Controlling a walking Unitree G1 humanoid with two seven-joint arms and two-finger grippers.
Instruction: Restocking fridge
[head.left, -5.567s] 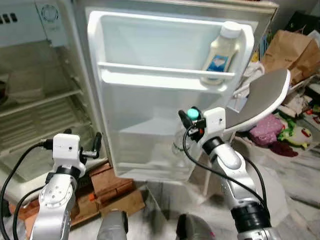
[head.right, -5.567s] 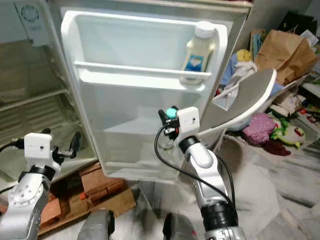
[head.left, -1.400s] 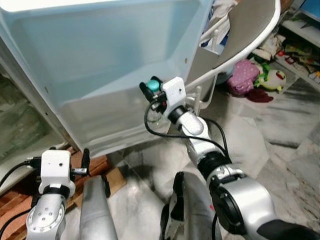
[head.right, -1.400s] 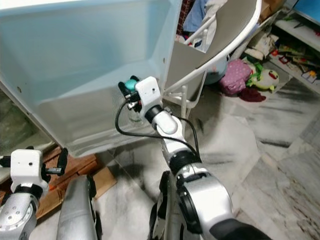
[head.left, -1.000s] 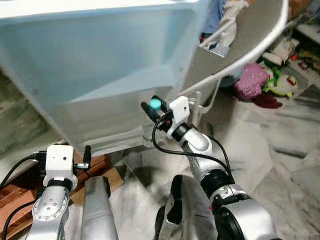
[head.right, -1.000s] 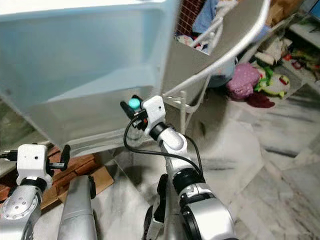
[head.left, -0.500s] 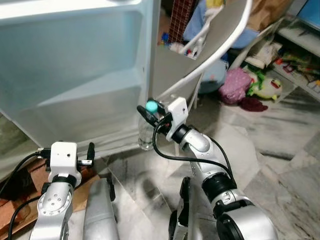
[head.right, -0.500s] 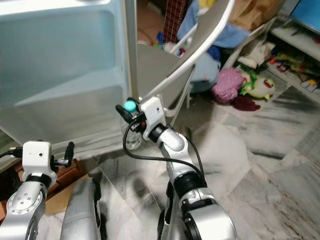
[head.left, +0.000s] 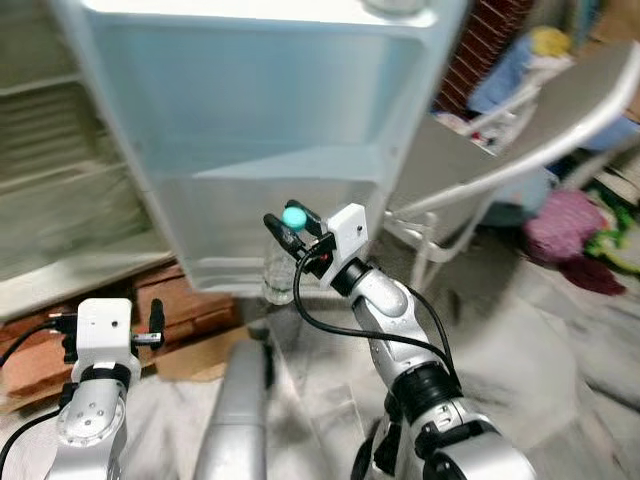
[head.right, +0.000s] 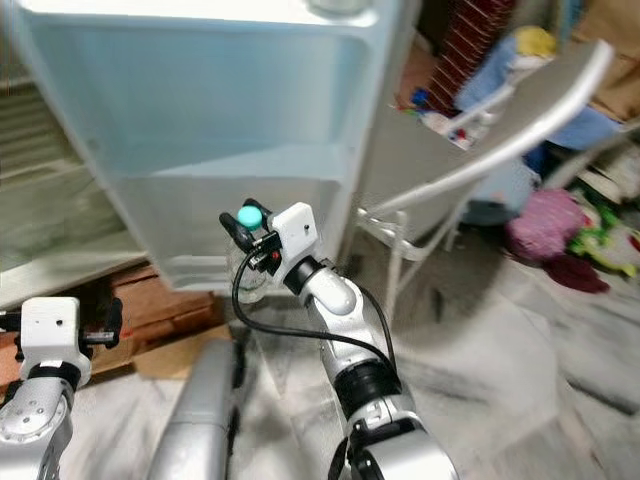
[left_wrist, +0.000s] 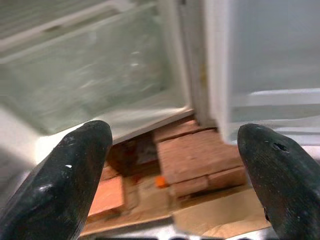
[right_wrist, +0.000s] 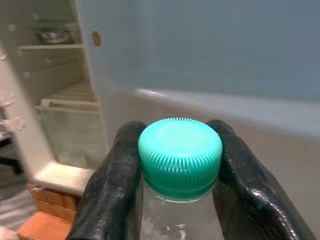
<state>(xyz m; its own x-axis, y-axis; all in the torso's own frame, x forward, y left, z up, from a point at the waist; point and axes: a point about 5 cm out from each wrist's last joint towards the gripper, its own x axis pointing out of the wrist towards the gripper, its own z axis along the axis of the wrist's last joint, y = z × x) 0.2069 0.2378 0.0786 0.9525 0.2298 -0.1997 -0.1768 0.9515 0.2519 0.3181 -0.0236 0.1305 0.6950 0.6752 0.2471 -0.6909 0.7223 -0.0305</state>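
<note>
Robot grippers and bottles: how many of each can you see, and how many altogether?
Grippers: 2, the left gripper open above the bricks, and the right gripper shut on a bottle's neck.
Bottles: 2, the clear bottle with a teal cap, held in front of the open fridge door, and another on the door's shelf, only its base in view.
Total: 4.

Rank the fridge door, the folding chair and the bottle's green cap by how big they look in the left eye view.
1. Fridge door, largest.
2. Folding chair, though it stands farther back.
3. Green cap, smallest, on the clear bottle gripped by the right gripper.
</note>
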